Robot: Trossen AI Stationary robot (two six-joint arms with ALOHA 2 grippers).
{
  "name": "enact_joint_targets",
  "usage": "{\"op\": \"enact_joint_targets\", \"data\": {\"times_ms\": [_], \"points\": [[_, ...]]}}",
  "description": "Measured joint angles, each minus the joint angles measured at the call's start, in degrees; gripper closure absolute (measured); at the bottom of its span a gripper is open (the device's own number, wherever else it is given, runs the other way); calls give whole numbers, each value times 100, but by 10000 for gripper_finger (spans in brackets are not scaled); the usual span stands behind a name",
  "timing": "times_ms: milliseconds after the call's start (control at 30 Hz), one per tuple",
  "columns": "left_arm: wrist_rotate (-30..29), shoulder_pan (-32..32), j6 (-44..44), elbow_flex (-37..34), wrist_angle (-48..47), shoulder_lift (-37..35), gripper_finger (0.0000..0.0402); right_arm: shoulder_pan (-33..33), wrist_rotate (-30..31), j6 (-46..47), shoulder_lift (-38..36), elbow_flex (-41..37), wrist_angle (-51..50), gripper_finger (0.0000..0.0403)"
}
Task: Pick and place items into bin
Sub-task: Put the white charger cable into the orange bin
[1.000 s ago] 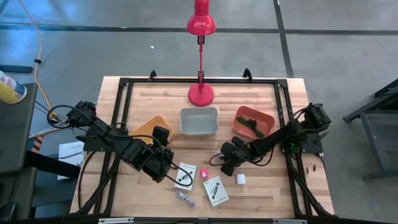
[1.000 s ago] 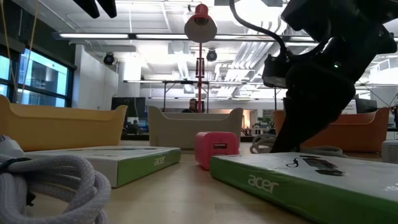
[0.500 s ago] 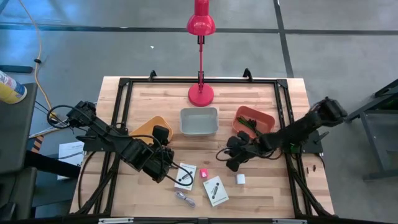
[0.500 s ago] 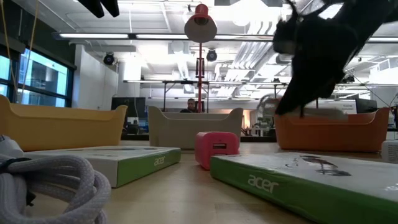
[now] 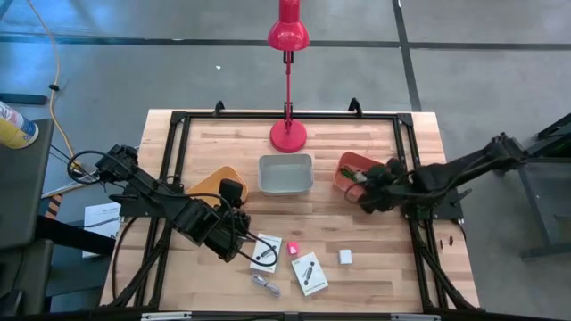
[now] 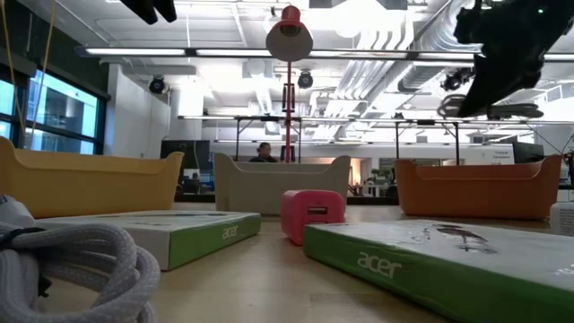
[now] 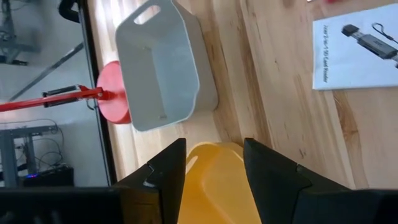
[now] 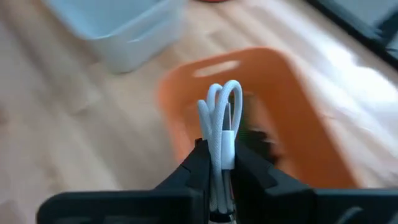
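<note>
White cable (image 8: pixel 219 124) in right pincer (image 8: pixel 217 163) above orange bin (image 8: pixel 311 155).

The word "acer" stands on the sides of two green-edged boxes (image 6: pixel 421 260) (image 6: pixel 170 233).

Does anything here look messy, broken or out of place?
Nothing stands out. The boxes, pink cube and white cube lie loose on the table, unspilled. The right gripper holds a folded white cable over the orange bin.
</note>
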Motion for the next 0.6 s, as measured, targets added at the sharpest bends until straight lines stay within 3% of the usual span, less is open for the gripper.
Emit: {"op": "enact_joint_targets", "data": {"times_ms": [167, 400, 600], "points": [[-153, 2, 4, 0, 69, 0, 259, -532, 124, -240, -224, 0, -150, 347], [-147, 2, 7, 0, 362, 0, 259, -1340, 85, -939, 26, 0, 149, 369], [12, 0, -19, 0, 360, 0, 259, -1924, -594, -990, 416, -358, 608, 341]]}}
